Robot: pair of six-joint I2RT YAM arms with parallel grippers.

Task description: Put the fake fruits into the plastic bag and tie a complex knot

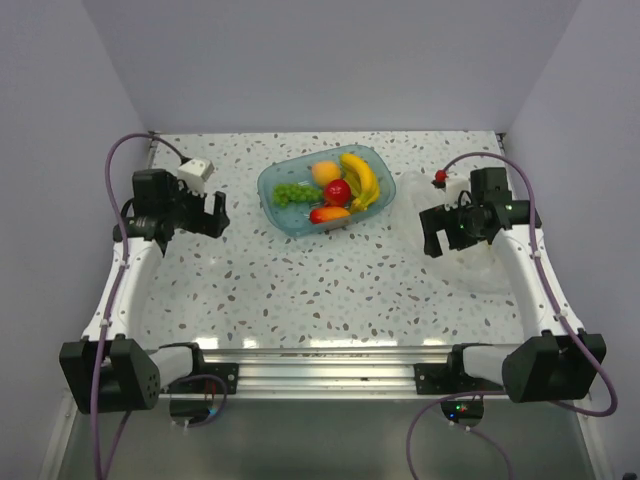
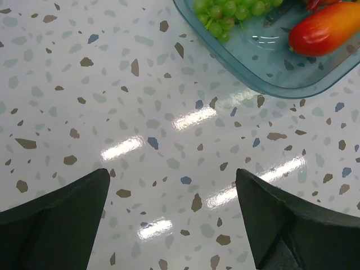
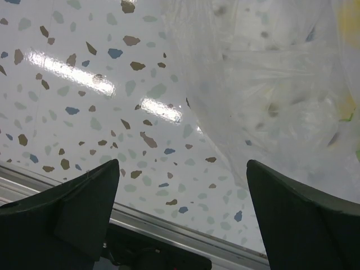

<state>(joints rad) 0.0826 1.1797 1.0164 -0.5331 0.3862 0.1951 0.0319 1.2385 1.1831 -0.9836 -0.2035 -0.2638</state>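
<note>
light: bright, overhead | glare: streaks on table [image 2: 194, 118] | focus: sharp

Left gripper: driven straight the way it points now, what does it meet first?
Probably bare tabletop: the open left gripper faces down at it with nothing in between. The teal tray holding grapes lies off that line, upper right in the wrist view.

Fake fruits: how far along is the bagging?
Nothing done yet: the fake fruits all sit in the teal tray. Nothing in hand: left pincer and right pincer are open and empty, the right one over the plastic bag, which lies crumpled on the table. Left: bag every fruit, then tie the knot.
</note>
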